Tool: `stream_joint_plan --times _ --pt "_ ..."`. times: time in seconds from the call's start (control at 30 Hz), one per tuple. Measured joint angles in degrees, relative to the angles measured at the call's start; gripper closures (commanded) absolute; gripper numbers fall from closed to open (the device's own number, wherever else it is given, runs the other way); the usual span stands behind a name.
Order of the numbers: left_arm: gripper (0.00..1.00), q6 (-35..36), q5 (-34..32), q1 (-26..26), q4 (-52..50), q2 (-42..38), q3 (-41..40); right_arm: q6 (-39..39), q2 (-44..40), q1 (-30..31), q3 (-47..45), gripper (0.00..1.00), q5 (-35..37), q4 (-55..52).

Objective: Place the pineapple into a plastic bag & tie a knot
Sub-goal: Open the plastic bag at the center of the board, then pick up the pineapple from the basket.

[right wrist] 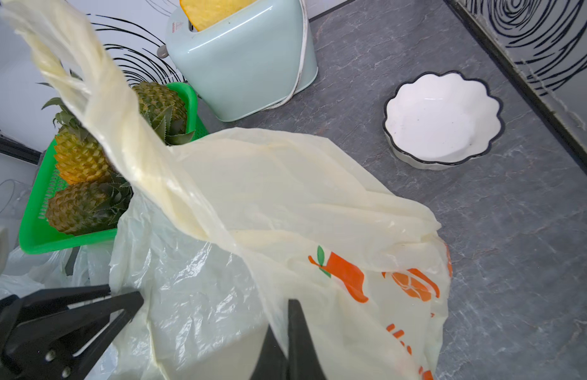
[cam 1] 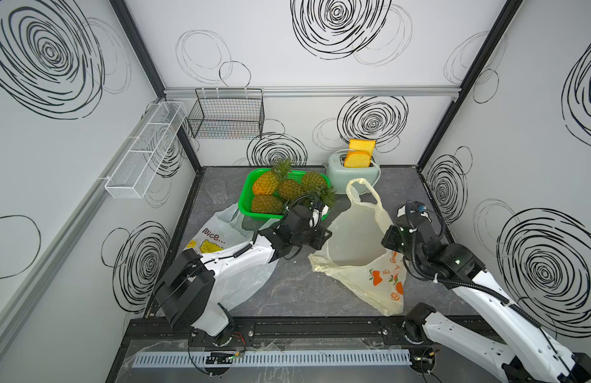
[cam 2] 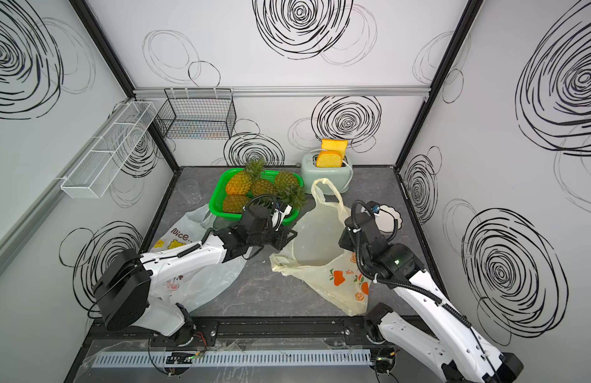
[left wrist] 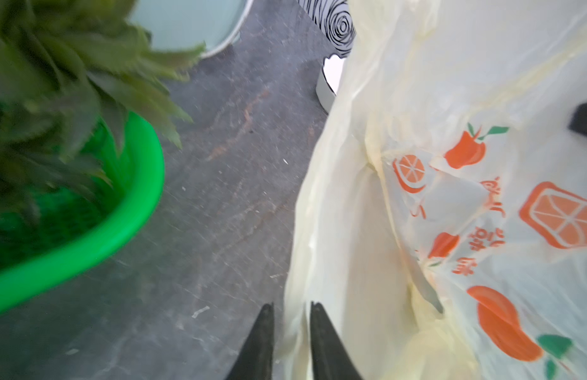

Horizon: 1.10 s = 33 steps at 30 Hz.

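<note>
Left hand [left wrist: 292, 309] at bottom centre of left wrist view: fingers close together, rim film of yellow bag [left wrist: 400, 115] between them; clamped or not, cannot tell. Right hand [right wrist: 282, 325] at bottom centre of right wrist view, clenched on opposite rim of same bag. Pineapples [cam 1: 289, 189] all in green basket [cam 1: 246, 202], upper centre in both top views, just beside bag; none bagged. Step, by judgement: getting bag mouth open. Next calls for pulling rims apart without tearing film, then freeing one hand to fetch a pineapple with mouth held open. Top views alone show mouth gaping between both hands, plus clear printed bag [cam 1: 217, 238] under left arm. Only right wrist view shows white scalloped bowl [right wrist: 441, 118] whole, at upper right; only left wrist view shows film between left fingers.
</note>
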Motion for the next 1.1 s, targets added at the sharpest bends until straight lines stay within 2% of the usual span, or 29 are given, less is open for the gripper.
stream_joint_plan --times 0.1,0.2,0.27,0.43,0.5,0.6,0.73,0.87,0.97,1.1 --pt "0.29 1.1 -1.2 0.1 -1.6 0.6 1.8 0.0 1.1 -0.2 1.2 1.0 0.3 -0.1" --pt "0.12 1.9 -2.0 -0.6 -1.9 0.0 1.4 0.0 2.6 -0.4 1.8 1.0 0.5 -0.1" --pt "0.07 2.4 -2.8 -1.0 -1.7 -2.6 -0.2 0.1 3.5 -0.7 1.8 1.0 0.5 -0.1" --pt "0.02 1.8 -8.4 -1.2 -1.6 -14.3 -2.7 0.4 5.6 -1.5 1.8 1.0 0.3 0.4" --pt "0.03 -0.8 -11.9 -0.6 -1.2 -18.0 -2.5 0.4 6.1 -1.8 1.8 1.0 0.0 0.8" --pt "0.04 -7.1 -15.3 0.9 -1.3 -18.9 -1.1 0.4 6.4 -2.2 1.8 1.0 -0.3 1.2" --pt "0.0 -16.7 -16.0 2.3 -2.0 -14.7 1.2 0.3 6.5 -2.8 1.8 1.0 -0.5 1.6" --pt "0.03 -26.2 -15.3 2.4 -3.2 -7.5 4.6 0.2 6.6 -3.1 1.8 1.0 -0.5 1.6" --pt "0.03 -30.3 -15.4 2.3 -7.4 -1.5 10.6 0.2 6.6 -3.3 1.8 1.0 -0.5 1.5" --pt "0.03 -33.2 -16.6 2.4 -15.5 7.4 23.3 -0.1 6.6 -3.6 1.8 1.0 -0.8 1.5"
